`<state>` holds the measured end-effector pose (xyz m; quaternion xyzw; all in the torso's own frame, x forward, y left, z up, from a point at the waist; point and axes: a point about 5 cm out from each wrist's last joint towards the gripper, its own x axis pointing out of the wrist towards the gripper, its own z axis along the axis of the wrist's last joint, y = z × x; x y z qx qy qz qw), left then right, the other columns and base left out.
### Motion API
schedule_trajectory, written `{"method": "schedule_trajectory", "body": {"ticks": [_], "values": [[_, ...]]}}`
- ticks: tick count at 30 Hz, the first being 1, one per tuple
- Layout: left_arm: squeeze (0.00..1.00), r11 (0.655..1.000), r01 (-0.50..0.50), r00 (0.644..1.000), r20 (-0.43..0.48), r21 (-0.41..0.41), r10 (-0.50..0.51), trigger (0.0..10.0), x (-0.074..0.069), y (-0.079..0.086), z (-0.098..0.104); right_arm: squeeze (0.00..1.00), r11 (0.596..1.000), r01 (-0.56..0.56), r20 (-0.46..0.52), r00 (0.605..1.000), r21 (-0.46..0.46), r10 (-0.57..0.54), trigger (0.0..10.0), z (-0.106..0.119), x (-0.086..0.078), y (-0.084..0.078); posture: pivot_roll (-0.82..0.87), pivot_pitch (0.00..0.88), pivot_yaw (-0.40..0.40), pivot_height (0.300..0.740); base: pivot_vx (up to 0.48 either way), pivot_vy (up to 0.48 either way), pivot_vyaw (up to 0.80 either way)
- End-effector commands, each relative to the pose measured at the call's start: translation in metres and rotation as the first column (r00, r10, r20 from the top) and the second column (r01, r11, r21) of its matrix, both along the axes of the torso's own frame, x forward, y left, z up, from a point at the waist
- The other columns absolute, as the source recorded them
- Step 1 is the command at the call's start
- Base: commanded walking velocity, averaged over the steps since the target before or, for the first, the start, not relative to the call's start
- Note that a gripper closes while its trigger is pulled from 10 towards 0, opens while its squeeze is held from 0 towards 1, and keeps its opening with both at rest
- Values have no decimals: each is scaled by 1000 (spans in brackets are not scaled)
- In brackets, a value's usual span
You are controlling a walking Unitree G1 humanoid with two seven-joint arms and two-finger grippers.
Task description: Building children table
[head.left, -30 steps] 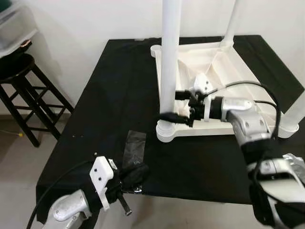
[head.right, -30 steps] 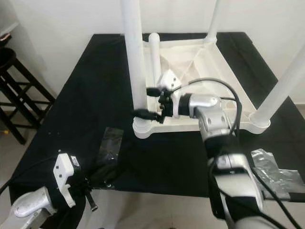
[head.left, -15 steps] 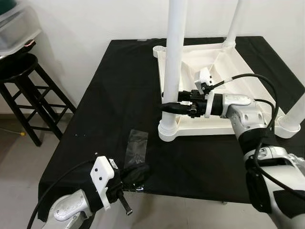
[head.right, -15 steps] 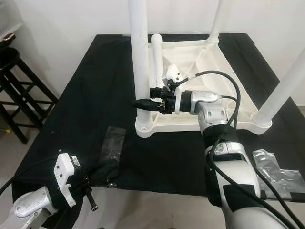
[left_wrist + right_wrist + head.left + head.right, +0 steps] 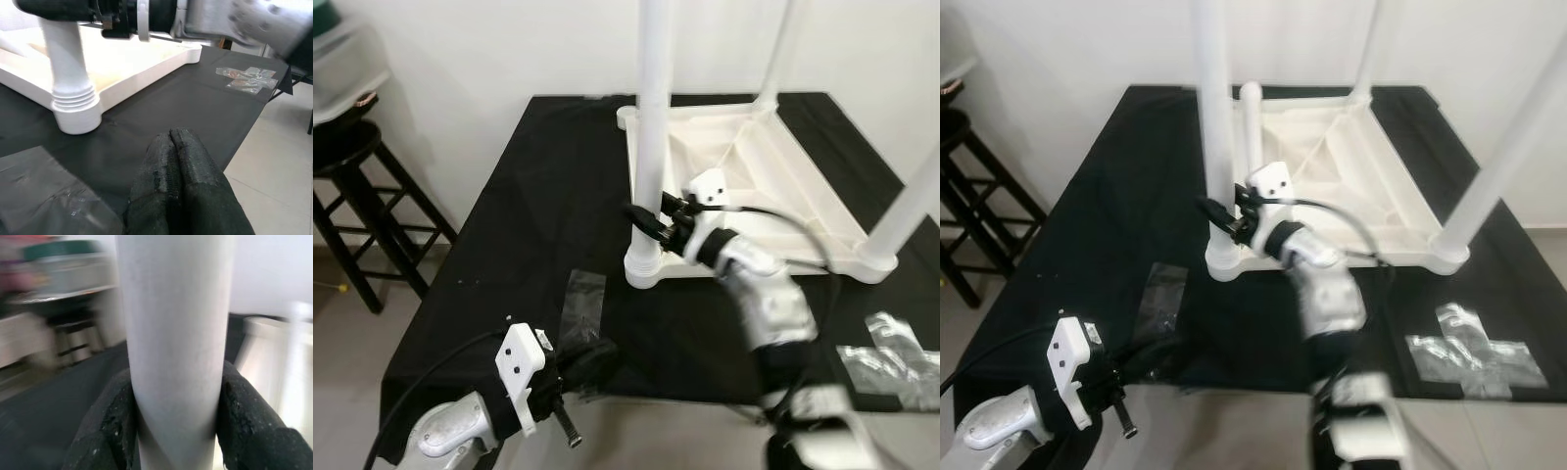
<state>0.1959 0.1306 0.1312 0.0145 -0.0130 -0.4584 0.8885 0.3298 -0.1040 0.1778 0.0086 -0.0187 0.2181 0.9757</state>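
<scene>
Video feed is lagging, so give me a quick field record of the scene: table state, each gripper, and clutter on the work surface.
table: white children's table upside down on black work surface, legs up
right gripper: clamped around near-left leg, low on it
left gripper: shut, empty, at surface's near edge
clutter: plastic bag near left gripper; more plastic bags on the right
nearby: black stool left of surface

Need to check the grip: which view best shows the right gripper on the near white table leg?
Right wrist view: both black fingers flank the white table leg. Eye views show the right gripper sideways, blurred.
</scene>
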Motion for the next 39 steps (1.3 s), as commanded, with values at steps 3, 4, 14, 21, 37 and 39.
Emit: {"method": "schedule_trajectory", "body": {"ticks": [3, 4, 14, 21, 37, 39], "values": [[0, 1000, -3, 1000, -16, 8, 3, 1059, 1, 4, -4, 0, 996, -8, -141, 990, -86, -4, 0, -31, -18, 4, 27, 83, 27, 740, 0, 0, 0], [0, 1000, 0, 1000, -16, 9, 0, 1059, 1, 3, -4, 0, 995, -13, -138, 990, -100, -1, 0, -32, -15, 3, 27, 83, 27, 740, 0, 0, 0], [0, 1000, -13, 1000, -12, 2, 13, 824, 1, 3, -3, 35, 993, -59, -153, 987, -103, 43, 10000, -23, -21, 13, 30, 86, 24, 740, 0, 0, 0], [0, 1000, -7, 1000, -12, -2, 7, 784, 2, 1, -2, 1000, 926, -370, -26, 929, -70, 370, 10000, 18, -15, 11, 24, 92, 28, 740, 0, 0, 0], [0, 1000, -10, 1000, -11, -6, 10, 745, 2, 1, -2, 0, 653, -745, -154, 667, -137, 729, 7804, 29, 33, -24, 44, 98, 29, 740, 0, 0, 0], [0, 1000, -10, 1000, -11, -5, 10, 745, 2, 1, -3, 0, 655, -744, -159, 668, -128, 727, 8118, 29, 35, -25, 48, 100, 23, 740, 0, 0, 0]]}}
